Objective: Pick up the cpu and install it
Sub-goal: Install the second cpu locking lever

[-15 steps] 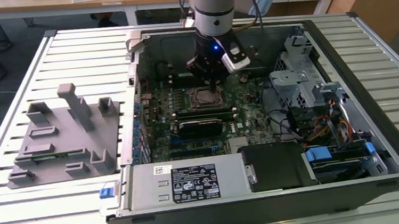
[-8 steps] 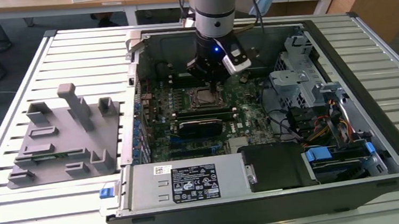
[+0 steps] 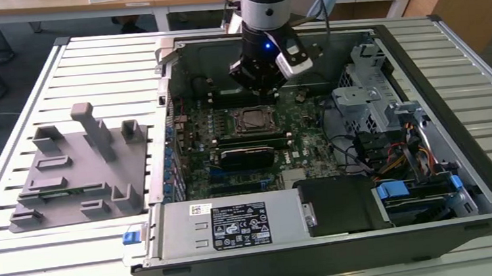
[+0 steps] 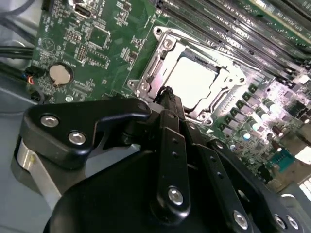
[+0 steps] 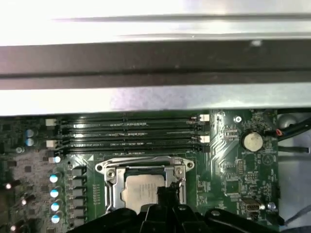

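Note:
The cpu (image 3: 254, 119) lies flat in the black socket frame on the green motherboard (image 3: 302, 127), inside the open computer case. Its silvery top plate shows in both wrist views (image 4: 194, 80) (image 5: 138, 191), framed by the metal socket bracket. My gripper (image 3: 260, 87) hangs just above the board, at the socket's far side in the exterior view. In both wrist views its black fingers meet in a narrow tip (image 4: 167, 94) (image 5: 165, 193) at the socket's edge, shut, with nothing between them.
A grey plastic fixture (image 3: 82, 170) stands on the slatted table at the exterior view's left. Memory slots (image 5: 131, 131) run beside the socket, and a coin cell (image 5: 252, 141) sits nearby. The power supply (image 3: 226, 225) and a cabled drive cage (image 3: 387, 133) crowd the case.

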{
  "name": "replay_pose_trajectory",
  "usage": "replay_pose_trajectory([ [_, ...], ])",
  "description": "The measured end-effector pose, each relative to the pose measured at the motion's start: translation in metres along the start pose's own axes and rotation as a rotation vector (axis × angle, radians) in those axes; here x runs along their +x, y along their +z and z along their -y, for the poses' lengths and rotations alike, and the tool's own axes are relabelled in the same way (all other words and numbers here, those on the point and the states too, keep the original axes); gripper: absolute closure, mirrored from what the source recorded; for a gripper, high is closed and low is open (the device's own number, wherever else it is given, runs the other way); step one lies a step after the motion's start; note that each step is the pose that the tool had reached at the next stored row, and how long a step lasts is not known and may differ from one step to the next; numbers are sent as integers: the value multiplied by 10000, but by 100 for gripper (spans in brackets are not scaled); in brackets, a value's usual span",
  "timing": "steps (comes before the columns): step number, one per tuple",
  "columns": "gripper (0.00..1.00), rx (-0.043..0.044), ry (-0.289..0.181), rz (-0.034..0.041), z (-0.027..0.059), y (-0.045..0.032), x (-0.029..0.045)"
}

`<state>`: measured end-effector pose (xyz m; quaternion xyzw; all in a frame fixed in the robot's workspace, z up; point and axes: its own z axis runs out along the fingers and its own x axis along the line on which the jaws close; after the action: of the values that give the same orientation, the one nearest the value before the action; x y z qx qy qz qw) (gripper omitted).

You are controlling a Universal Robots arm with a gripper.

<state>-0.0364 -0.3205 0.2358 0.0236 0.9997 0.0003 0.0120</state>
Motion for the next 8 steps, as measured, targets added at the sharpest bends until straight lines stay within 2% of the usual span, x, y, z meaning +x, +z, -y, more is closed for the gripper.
replay_pose_trajectory([
  [3,89,-50,3,-2,52,-2,-2],
  [8,89,-67,3,-3,214,0,-10],
])
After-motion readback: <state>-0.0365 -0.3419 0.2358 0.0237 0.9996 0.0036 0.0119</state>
